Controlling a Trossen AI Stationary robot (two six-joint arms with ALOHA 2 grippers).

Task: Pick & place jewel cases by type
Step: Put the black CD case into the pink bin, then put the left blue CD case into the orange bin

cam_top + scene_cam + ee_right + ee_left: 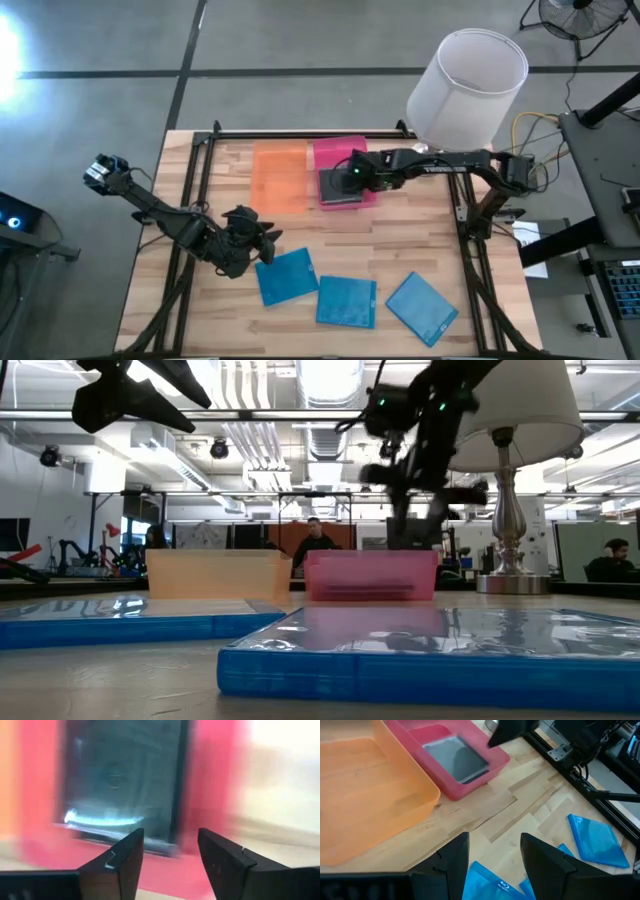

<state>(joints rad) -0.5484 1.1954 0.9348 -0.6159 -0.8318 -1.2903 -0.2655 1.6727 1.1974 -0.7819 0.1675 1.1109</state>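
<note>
Right pincer [352,176] hangs over the translucent pink plastic tray [366,196]; left pincer [262,243] hovers beside the blue cases.

On the pale wooden tabletop [400,240] a dark grey square jewel case [342,187] lies flat inside the pink tray at about 12 o'clock; the right pincer is above it, fingers parted and holding nothing; just beside the pink tray, on its 9 o'clock side, sits the translucent orange plastic tray [280,175]; three bright blue square jewel cases lie along the 6 o'clock edge, the first [287,276] toward 7 o'clock, the second [347,301] at 6, the third [422,307] toward 5, tilted; the left pincer is at about 8 o'clock, near the first blue case, fingers parted and empty; a white lamp shade [468,85] stands at 1 o'clock.
</note>
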